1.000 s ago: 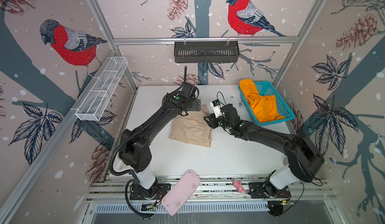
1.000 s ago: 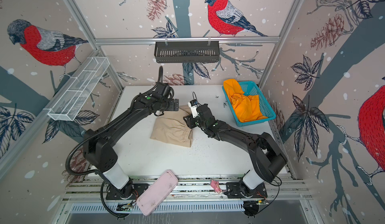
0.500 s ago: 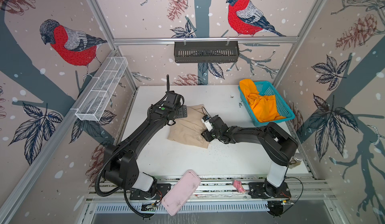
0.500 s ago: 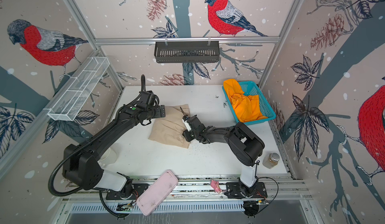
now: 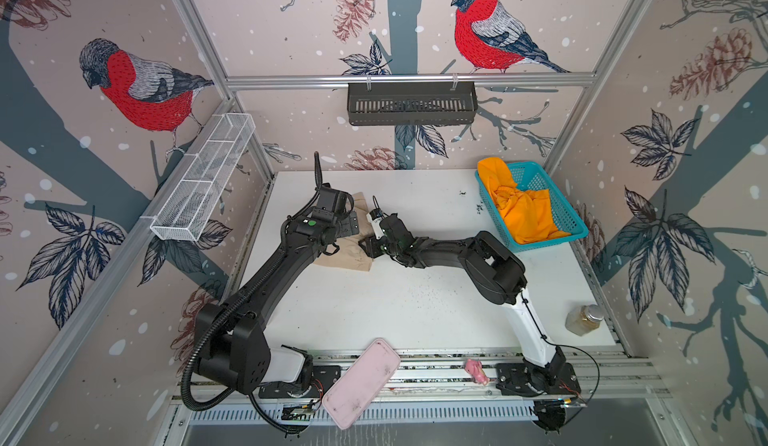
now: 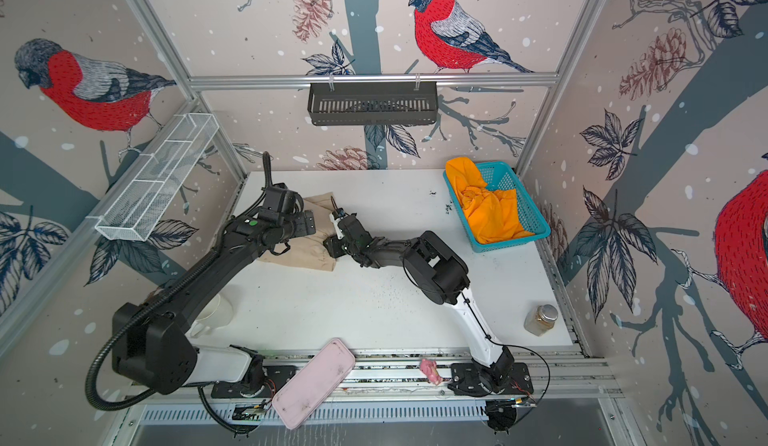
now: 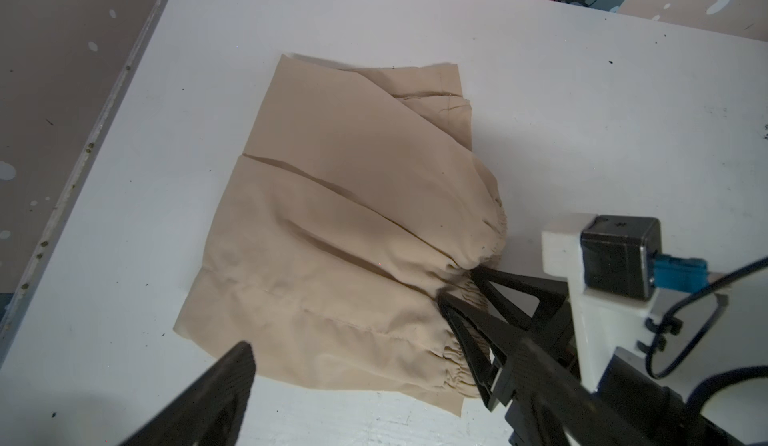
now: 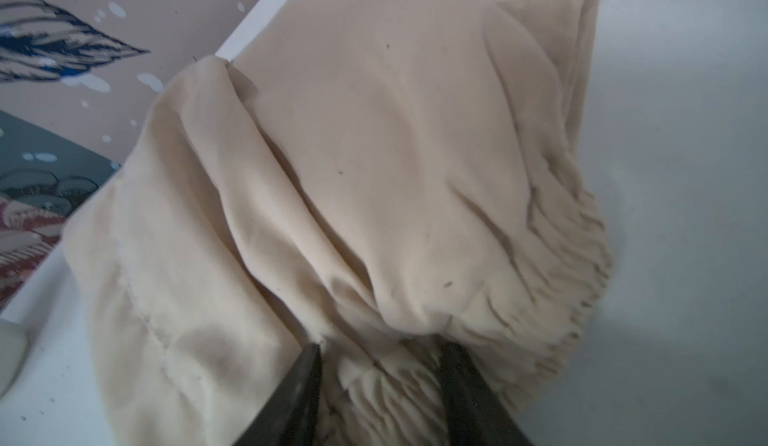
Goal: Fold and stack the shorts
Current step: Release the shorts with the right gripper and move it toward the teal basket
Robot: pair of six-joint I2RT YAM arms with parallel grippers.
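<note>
Over the last second the folded beige cloth shorts [image 7: 332,236] slid farther from the teal plastic mesh basket [image 5: 578,232]. The right gripper [image 7: 457,285] straddles their gathered waistband, its jaws still half open. The left gripper [image 5: 351,224] hovers above them, spread wide and empty. Crumpled orange cloth shorts [image 5: 519,211] fill the basket, which stands on the white table [image 5: 395,311] within bird-patterned walls [image 5: 291,28].

Right end effector [image 7: 457,285] dragged beige shorts [image 7: 353,215] leftward.

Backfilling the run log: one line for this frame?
beige shorts: folded on table | orange shorts: in basket | left gripper: open | right gripper: open, astride waistband
</note>
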